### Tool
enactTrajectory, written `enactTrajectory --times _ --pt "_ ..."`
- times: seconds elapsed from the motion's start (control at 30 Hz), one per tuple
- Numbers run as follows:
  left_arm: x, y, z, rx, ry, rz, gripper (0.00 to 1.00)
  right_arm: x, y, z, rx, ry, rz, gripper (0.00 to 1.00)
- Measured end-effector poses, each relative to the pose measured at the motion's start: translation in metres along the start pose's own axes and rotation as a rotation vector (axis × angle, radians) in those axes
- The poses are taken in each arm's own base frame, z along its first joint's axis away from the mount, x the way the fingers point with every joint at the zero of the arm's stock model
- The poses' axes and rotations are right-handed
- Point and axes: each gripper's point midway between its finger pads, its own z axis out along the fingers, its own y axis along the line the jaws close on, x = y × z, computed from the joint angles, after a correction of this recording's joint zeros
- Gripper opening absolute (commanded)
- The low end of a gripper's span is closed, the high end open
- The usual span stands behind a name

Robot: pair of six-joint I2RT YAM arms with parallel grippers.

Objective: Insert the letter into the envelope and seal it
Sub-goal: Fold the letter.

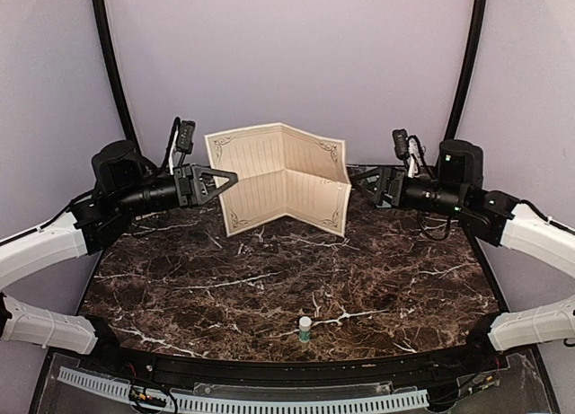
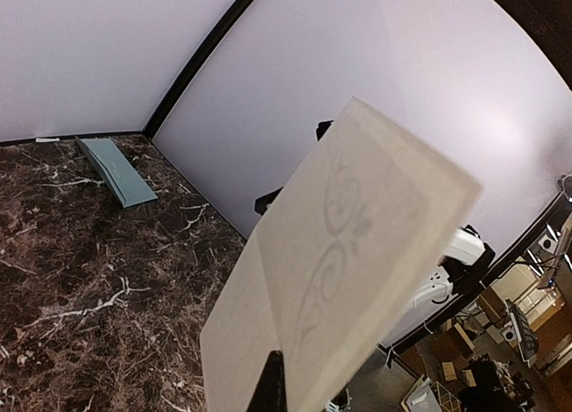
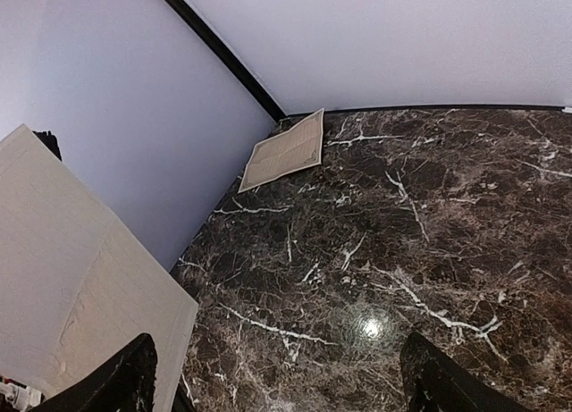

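Top external view shows the letter (image 1: pixel 283 176) standing open like a book in the upper middle of the frame, creased down its centre, above the dark counter (image 1: pixel 269 288). The left claw (image 1: pixel 232 175) meets its left edge and looks pinched onto the sheet (the left wrist view shows one dark finger (image 2: pixel 268 390) in front of the paper, so I take the other to be behind it). The right claw (image 1: pixel 358 182) sits just beside the right edge, yet its fingers (image 3: pixel 130 376) are spread wide in the right wrist view, the paper off at the lower left of that frame and not between them.

The envelope (image 2: pixel 116 171) lies flat by the wall (image 2: pixel 71 54) at the upper left of the left wrist view, well apart from the letter; I cannot find it in the top view. The glue stick (image 1: pixel 305 328) stands upright low in the centre of the top view.

I'd judge the job barely begun: the letter wants folding before it can go in. To do that well, the right claw should ease in and take the free edge level with the left one's hold. Then the two should bring the halves together along the existing crease rather than force a new one, with enough slack that the sheet does not tear, and lay it flat on the counter.
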Motion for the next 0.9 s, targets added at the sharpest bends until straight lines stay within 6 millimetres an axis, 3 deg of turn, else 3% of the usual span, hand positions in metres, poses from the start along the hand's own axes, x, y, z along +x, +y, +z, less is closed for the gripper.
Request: enactTrajectory --times 0.17,0.3,0.63,0.9 --pt "0.008 -0.002 0.001 0.038 0.022 -0.035 0.00 0.021 0.008 0.019 -0.073 0.109 -0.020 0.91" --pt "0.011 -0.006 0.002 0.082 0.026 -0.057 0.00 0.022 0.029 0.030 -0.156 0.153 -0.063 0.91" --pt "0.020 -0.010 0.005 0.126 0.070 -0.080 0.00 0.026 0.083 0.027 -0.397 0.202 -0.122 0.92" --pt "0.030 -0.009 0.013 0.167 0.135 -0.094 0.00 0.034 0.106 0.027 -0.498 0.220 -0.148 0.90"
